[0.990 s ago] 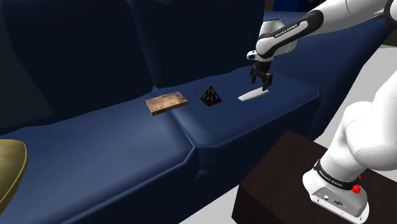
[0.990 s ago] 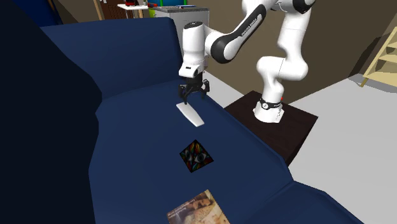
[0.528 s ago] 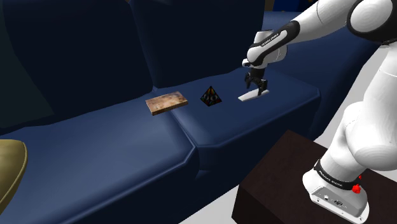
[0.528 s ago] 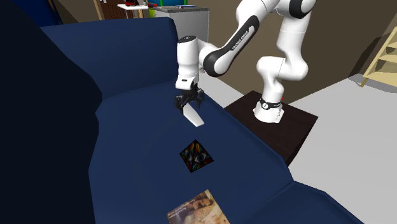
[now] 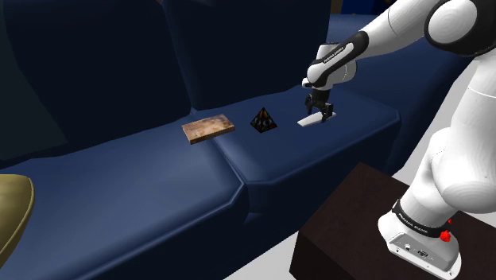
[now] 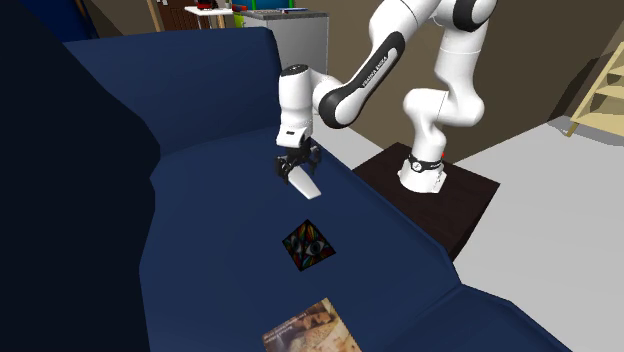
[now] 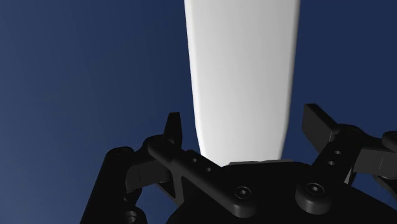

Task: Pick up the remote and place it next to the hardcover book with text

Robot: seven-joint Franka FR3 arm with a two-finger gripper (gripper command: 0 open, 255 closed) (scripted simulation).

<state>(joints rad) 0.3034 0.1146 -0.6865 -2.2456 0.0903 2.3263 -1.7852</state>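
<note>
The white remote (image 5: pixel 312 120) lies flat on the navy sofa's (image 5: pixel 159 183) seat cushion. The claw (image 5: pixel 320 113) stands over the end farther from the dark pyramid (image 5: pixel 263 120), spread, one finger on either side and seemingly not touching. To grip well, I'd close squarely across the narrow width, low on its edges. Then lift high enough to clear the pyramid on the way to the brown hardcover book (image 5: pixel 207 127).
</note>
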